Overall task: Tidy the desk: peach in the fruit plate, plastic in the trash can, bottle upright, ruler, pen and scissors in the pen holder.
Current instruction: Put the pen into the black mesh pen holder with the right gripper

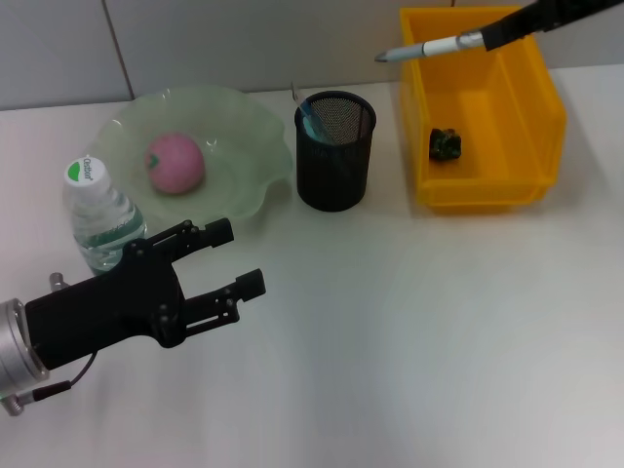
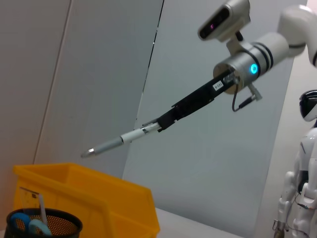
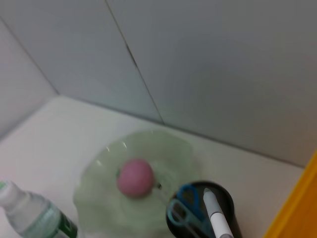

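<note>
Pen step underway: the right end effector (image 1: 485,40) grips the pen (image 1: 425,49) near the far edge; next, lower it into the pen holder (image 1: 334,151). Left end effector (image 1: 226,261) idles wide open.

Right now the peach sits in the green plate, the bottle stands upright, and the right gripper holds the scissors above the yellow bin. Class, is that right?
Not quite. The right gripper holds the pen, not the scissors; the head view shows it. The scissors already stand in the pen holder. The rest is correct.
</note>
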You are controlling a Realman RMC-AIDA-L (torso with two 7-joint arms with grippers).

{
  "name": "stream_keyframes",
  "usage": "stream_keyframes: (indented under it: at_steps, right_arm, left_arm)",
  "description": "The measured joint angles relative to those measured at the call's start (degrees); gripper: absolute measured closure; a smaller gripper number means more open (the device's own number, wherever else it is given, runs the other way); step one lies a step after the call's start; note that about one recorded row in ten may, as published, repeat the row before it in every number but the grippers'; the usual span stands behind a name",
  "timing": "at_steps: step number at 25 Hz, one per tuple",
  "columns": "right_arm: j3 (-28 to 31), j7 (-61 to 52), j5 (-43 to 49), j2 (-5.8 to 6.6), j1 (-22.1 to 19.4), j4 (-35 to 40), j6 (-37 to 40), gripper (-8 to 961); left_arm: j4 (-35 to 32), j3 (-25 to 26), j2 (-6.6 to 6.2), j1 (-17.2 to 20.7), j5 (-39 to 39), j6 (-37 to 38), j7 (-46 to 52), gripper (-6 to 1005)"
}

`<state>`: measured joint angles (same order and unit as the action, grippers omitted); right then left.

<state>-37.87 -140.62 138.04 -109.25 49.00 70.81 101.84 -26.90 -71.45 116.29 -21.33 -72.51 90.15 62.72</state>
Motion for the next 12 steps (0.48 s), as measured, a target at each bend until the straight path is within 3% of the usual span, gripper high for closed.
stream_keyframes:
  at_steps: [1,6,12]
  right_arm:
    - [-0.2,-0.52,3.64,0.17,2.73,-1.02,0.96,809]
    - [-2.12,-0.82,11.29,0.39,8.15,-5.55,2.24,808]
    - [-5.59,-1.46,14.97,0.28,10.75,-8.28,1.05,807]
  left_arm:
    - [0.0,0.0,0.0,0.0,0.0,0.0,0.0,212]
    - [0.0,0.0,0.15,0.19,-0.01,-0.14,-0.3,212]
    - [0.0,0.0,0.48,0.39,0.0,-0.2,-0.43,213]
